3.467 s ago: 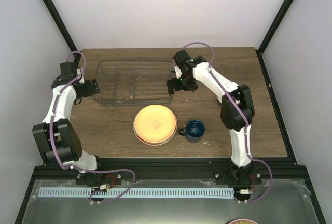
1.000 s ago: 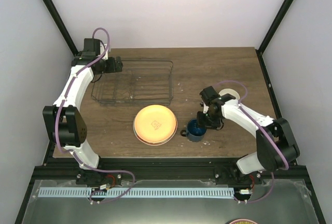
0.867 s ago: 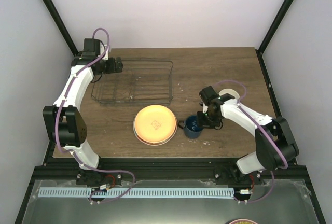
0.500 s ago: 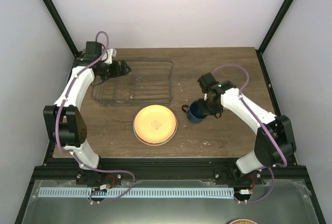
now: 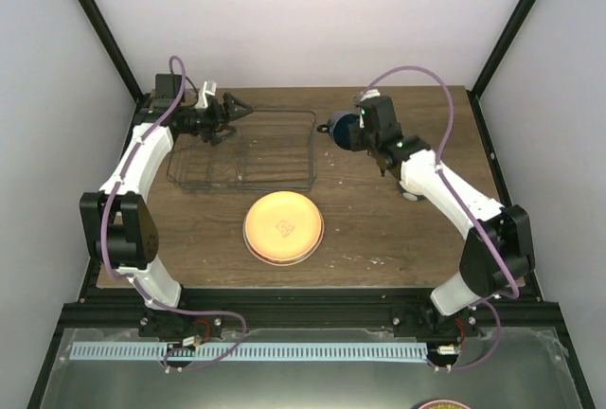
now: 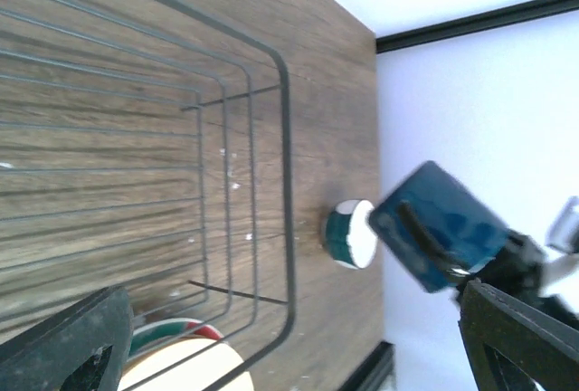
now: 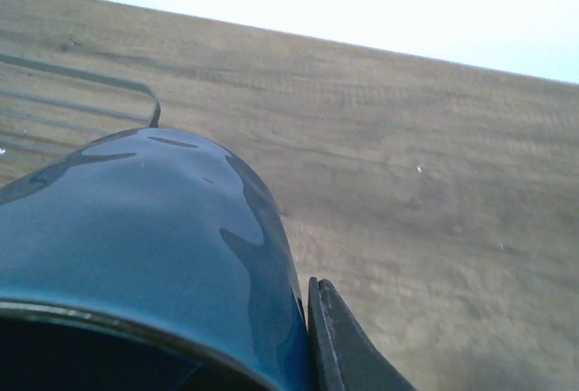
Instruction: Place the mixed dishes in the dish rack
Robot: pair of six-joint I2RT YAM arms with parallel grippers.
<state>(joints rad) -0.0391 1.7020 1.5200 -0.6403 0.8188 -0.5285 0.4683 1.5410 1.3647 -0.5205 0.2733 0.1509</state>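
Wooden table (image 5: pixel 407 239): dish rack (image 5: pixel 313 149), plate stack (image 5: pixel 283 227), bowl (image 6: pixel 351 233)

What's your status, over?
Right gripper shut on dark blue mug, airborne by right end of dish rack. Left gripper open above rack. Nothing between mug and rack.

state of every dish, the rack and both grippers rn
dish rack: empty
dark blue mug: held in the air beside the rack
right gripper: shut on the mug
left gripper: open, over the rack
orange plate: flat on the green plate
green plate: underneath, on the table
small bowl: on the table, untouched
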